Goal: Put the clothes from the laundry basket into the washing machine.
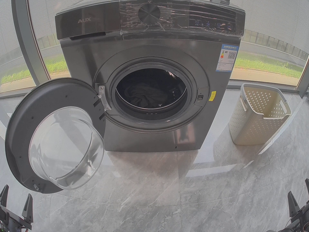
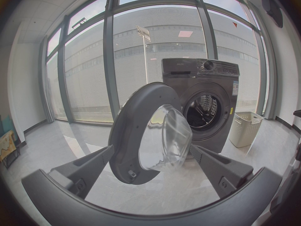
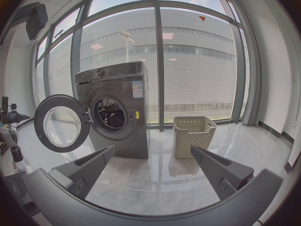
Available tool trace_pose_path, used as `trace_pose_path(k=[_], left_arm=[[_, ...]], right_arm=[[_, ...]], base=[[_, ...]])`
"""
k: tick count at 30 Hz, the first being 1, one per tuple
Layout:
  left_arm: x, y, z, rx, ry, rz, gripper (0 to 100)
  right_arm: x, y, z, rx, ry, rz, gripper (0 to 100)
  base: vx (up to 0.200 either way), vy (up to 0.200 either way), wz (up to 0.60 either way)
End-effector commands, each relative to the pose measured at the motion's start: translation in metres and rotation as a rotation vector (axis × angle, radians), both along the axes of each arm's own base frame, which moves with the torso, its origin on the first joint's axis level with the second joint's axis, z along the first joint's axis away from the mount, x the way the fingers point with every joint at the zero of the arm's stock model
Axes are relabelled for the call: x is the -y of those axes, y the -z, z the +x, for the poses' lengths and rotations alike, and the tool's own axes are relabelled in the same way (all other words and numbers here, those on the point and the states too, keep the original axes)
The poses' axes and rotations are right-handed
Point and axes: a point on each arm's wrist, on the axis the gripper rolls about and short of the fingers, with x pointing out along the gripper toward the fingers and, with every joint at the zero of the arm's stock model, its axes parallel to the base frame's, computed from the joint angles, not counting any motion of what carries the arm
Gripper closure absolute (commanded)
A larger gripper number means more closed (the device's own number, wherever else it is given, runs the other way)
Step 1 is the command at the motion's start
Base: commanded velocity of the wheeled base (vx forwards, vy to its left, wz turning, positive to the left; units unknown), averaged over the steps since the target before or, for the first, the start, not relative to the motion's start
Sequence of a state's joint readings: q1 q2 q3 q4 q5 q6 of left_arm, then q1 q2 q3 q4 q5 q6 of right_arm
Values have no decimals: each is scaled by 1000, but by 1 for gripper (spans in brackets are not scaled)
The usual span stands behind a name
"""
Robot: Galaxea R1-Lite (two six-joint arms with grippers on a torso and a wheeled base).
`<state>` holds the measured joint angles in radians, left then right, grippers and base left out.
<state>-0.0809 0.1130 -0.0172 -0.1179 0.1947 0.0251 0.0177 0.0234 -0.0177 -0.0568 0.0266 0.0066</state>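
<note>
The grey marbled floor (image 1: 161, 190) runs to a wall of tall windows (image 3: 194, 63) at its far edge. The washing machine (image 1: 206, 136), a grey front-loader, stands at that far edge with its back to the glass. Clear film is wrapped over its dark control panel (image 1: 180, 16), which has a round knob (image 1: 149, 13) at the middle. A blue-and-white label (image 1: 227, 58) sits high on the right of the front and a small yellow sticker (image 1: 212, 96) lies just beside the drum opening.

The round door (image 1: 54, 136) is swung wide open on its hinge at the left of the opening. Its inner side faces the robot, with the clear bowl-shaped window bulging outward. It hangs above the floor, left of the machine.

The laundry basket (image 1: 259, 116), cream and perforated, stands upright on the floor to the right of the machine. It is near the machine but apart from it, close to the far edge. Its open top shows the perforated inner walls.

The clothes (image 1: 145, 94) lie as a dark crumpled heap low inside the drum, behind the open round mouth.

The left end effector (image 2: 151, 147) is held low near the floor's near left corner, in front of the open door. Its two fingers are spread wide with nothing between them. The right end effector (image 3: 152, 148) is held low near the near right corner, well apart from the basket. Its fingers are likewise spread wide and hold nothing.
</note>
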Motion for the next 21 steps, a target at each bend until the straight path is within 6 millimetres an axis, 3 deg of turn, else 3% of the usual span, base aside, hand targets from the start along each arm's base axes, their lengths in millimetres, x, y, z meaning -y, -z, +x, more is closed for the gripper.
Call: trace_pose_path(k=[1,5,9,12,21], left_arm=[[3,12,-7,24,-5,17,0],[3,12,-9,33,-1,33,0],[5,17,-8,3,94,-55,0],[5,18,-8,-14,108,-26,0],[5,19,-8,-16,106,-23,0]], right_arm=[[1,5,-1,3,83,-37,0],[6,5,-1,0,291,-25,0],[-1,11,-1,-54,-39,-4,0],[1,11,-1,-68,47,-4,0],[1,11,-1,-62,40,-7,0]], base=[[0,0,0],[0,0,0],[0,0,0],[0,0,0],[0,0,0]])
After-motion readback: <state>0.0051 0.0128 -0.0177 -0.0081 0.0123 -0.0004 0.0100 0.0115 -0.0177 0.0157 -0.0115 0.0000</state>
